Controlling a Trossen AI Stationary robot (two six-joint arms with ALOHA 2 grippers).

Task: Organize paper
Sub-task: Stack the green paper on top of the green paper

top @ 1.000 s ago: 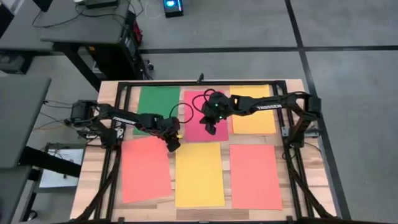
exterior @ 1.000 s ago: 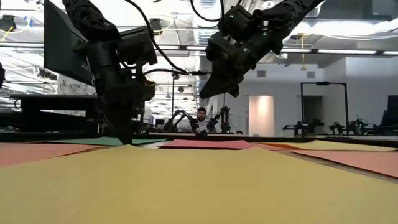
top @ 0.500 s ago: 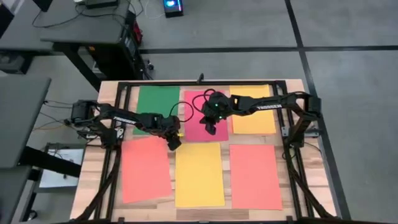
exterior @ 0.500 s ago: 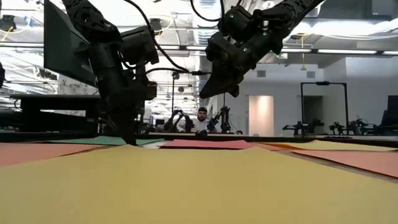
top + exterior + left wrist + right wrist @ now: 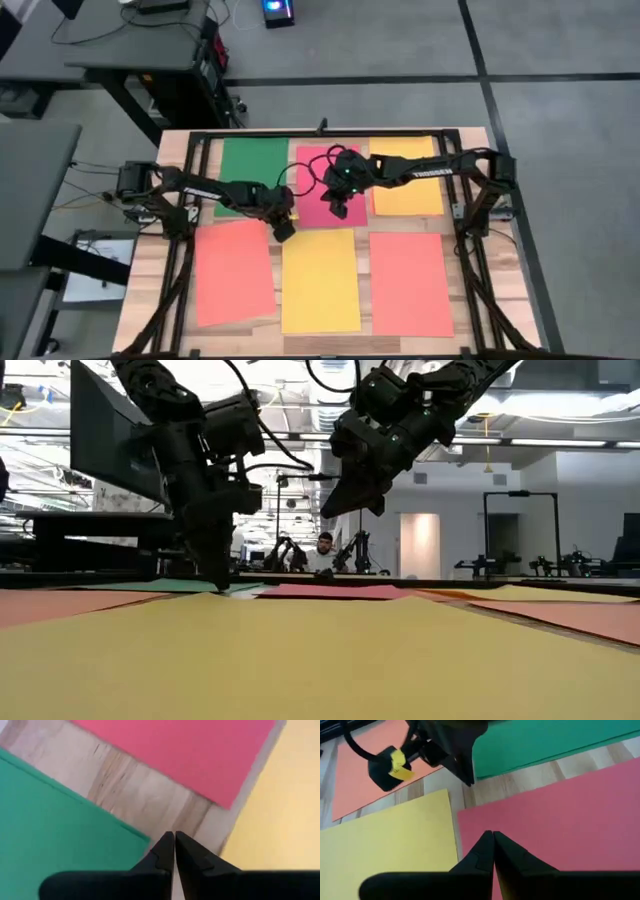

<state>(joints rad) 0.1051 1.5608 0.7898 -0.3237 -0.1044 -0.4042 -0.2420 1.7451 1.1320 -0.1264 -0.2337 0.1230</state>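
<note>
Six sheets of paper lie flat on the wooden table. Along the far side are a green one, a pink-red one and an orange-yellow one. On the near side are an orange-red one, a yellow one and another orange-red one. My left gripper is shut and points down at bare wood by the green sheet's near right corner. My right gripper is shut and hangs above the pink-red sheet, well clear of it in the low view. My left gripper comes from above with shut fingers, its tips low at the table beside the green sheet's near right corner. I cannot tell whether they touch the wood or the sheet.
A black frame runs round the table's edges, with the arm bases at the left and right. Narrow strips of bare wood separate the sheets. A person sits far off in the room behind.
My left gripper has gone a little toward the table's right edge, staying low and shut. My right gripper has kept still above the pink-red sheet.
</note>
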